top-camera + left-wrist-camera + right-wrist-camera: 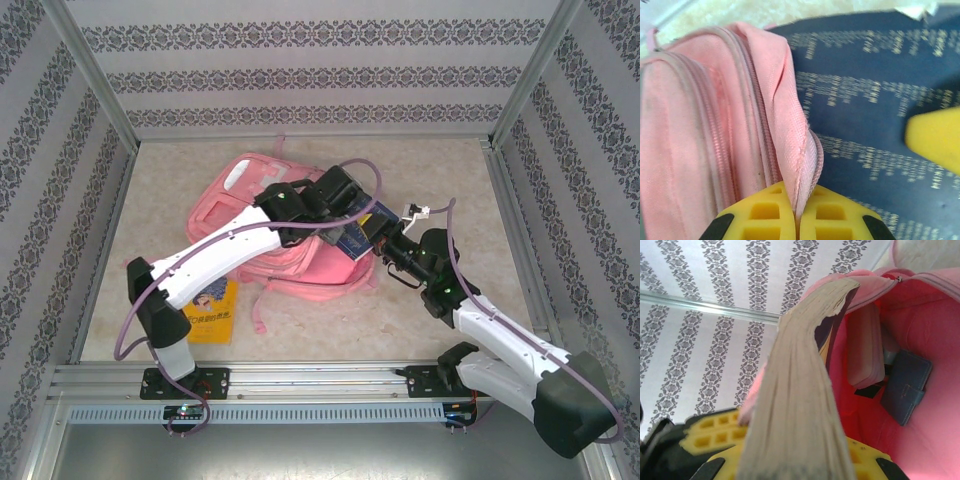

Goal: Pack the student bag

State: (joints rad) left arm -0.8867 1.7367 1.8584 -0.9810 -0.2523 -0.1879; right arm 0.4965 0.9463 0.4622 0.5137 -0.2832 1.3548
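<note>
Overhead, the bag (250, 215) lies near the middle of the table (420, 310). The left arm (215, 255) reaches in from 7 o'clock across it, and the left jaws sit at the bag's 3 o'clock side. The right arm (500, 340) comes in from 4 o'clock, and the right jaws carry a dark blue book (352, 238) up to that same side. A yellow booklet (213, 312) lies on the table at 7 o'clock from the bag, probably waiting its turn.

From the left wrist, the left jaws are closed on a fold of the bag's pink rim, pinched between the yellow fingers (767, 217) at 6 o'clock. This grip looks meant to lift the lip so the mouth stays wide. The book's cover spreads from 12 to 5 o'clock, just beside the rim. A blurred yellow shape at 3 o'clock is likely a finger of the other arm.

From the right wrist, the right jaws grip the book's near end, leaving its leading end free to enter. The pale page edges point toward 1 o'clock, and the far corner is at the zipped rim. I cannot tell whether it has passed inside. Within the pink lining, at 3 o'clock, a dark wallet (905, 385) and a pinkish case (865, 347) lie packed.
</note>
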